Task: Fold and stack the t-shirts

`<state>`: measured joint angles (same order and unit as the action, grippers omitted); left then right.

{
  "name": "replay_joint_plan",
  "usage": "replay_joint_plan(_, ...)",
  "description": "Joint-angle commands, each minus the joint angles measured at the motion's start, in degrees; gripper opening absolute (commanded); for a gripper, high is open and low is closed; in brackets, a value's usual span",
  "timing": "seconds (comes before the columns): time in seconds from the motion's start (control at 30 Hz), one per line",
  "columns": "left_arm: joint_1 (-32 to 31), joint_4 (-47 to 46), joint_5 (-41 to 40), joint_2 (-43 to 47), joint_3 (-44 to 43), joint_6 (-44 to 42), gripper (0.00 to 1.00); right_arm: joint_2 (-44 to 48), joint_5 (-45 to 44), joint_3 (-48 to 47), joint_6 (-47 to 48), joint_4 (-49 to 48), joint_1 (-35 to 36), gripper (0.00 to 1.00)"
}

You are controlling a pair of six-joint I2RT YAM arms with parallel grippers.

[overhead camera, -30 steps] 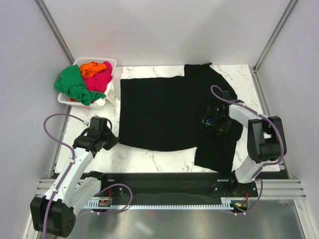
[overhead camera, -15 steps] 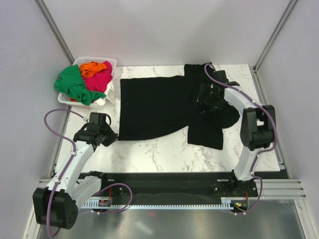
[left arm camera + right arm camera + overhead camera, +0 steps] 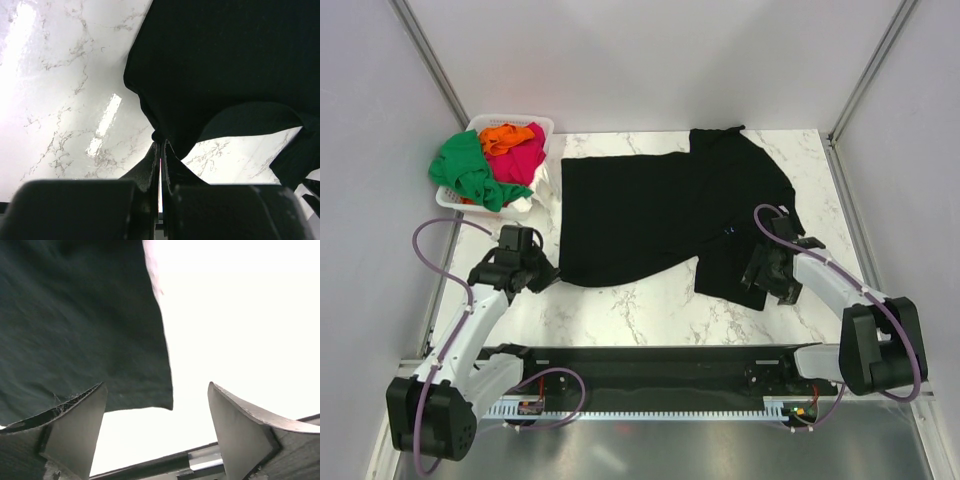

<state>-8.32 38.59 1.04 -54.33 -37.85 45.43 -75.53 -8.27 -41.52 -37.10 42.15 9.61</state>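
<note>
The left tool point(image 3: 548, 273) clenched the near-left corner of the large black cotton t-shirt point(image 3: 640, 215) spread on the marble counter point(image 3: 620, 310), seemingly anchoring it, while the right tool point(image 3: 156, 384) hung released over its folded side.

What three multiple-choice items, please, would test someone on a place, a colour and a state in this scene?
1. Where is the basket? A far left B near right C centre
2. What colour is the spread tee? A green B black C orange
3. How are the right fingers? A open B shut on the tee C out of view
1 A: it sits at the table's far-left corner. 2 B: the spread tee is black. 3 A: a wide gap shows between them.
</note>
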Motion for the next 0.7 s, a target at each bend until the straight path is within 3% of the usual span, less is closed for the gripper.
replay_joint_plan(0.0,0.2,-1.2,1.2,1.9,0.4,-2.4,0.02,4.0,-0.4,1.9,-3.6,-0.1,2.1,0.88)
replay_joint_plan(0.1,0.2,-1.0,1.2,2.5,0.8,-2.3,0.02,4.3,2.4,4.6,-4.2,-2.9,3.2,0.82)
replay_joint_plan(0.23,0.2,-0.8,1.2,2.6,0.8,-2.4,0.02,2.8,3.3,5.4,-3.9,-5.0,4.5,0.66)
replay_joint_plan(0.33,0.2,-0.7,0.9,2.7,0.7,-2.4,0.02,2.4,2.8,5.4,-3.7,-5.4,5.2,0.4)
replay_joint_plan(0.4,0.2,-0.6,0.9,2.7,0.7,-2.3,0.02,2.8,3.6,5.4,-3.3,-5.4,5.1,0.3)
replay_joint_plan(0.43,0.2,-0.5,1.0,2.8,0.7,-2.3,0.02,3.0,4.0,5.0,-3.2,-5.4,5.1,0.19)
replay_joint_plan(0.53,0.2,0.3,1.6,3.2,-0.1,-2.3,0.02,4.9,4.8,1.3,-3.2,-2.9,5.2,0.0)
replay_joint_plan(0.67,0.2,1.9,3.4,5.0,-3.1,-2.0,0.02,8.9,4.1,-8.6,-3.3,5.2,5.2,0.0)
